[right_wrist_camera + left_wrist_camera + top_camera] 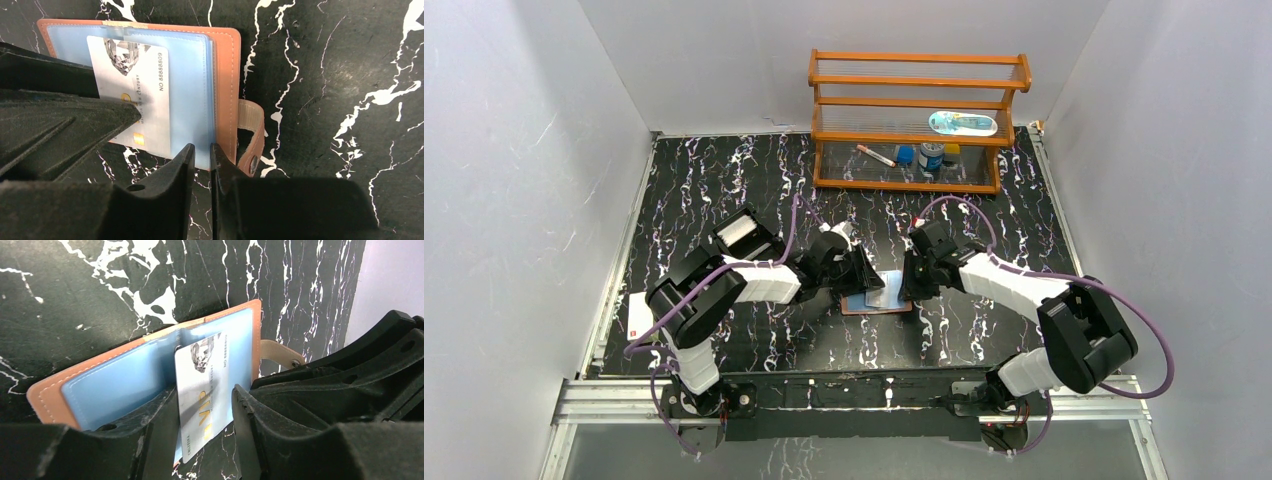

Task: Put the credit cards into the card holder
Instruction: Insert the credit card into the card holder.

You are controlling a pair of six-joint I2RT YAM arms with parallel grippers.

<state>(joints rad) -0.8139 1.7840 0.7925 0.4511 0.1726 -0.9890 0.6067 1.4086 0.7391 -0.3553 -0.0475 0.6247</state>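
Black fingers of the left gripper stand parted, released, on either side of a silver-grey credit card at the bottom of the left wrist view. The card's far end seems tucked into a pale blue pocket of the tan leather card holder, which lies spread open on the desk at the centre of the top view. The card's near end sticks out past the holder's edge. At the bottom of the right wrist view, the right gripper is clenched to a thin slot on the holder's near edge, apparently steadying it. One card therefore looks partly seated and in need of a push home. Further left, a white rectangle, possibly another card, lies well apart at the desk's edge. Beyond, at the top, stands a wooden rack.
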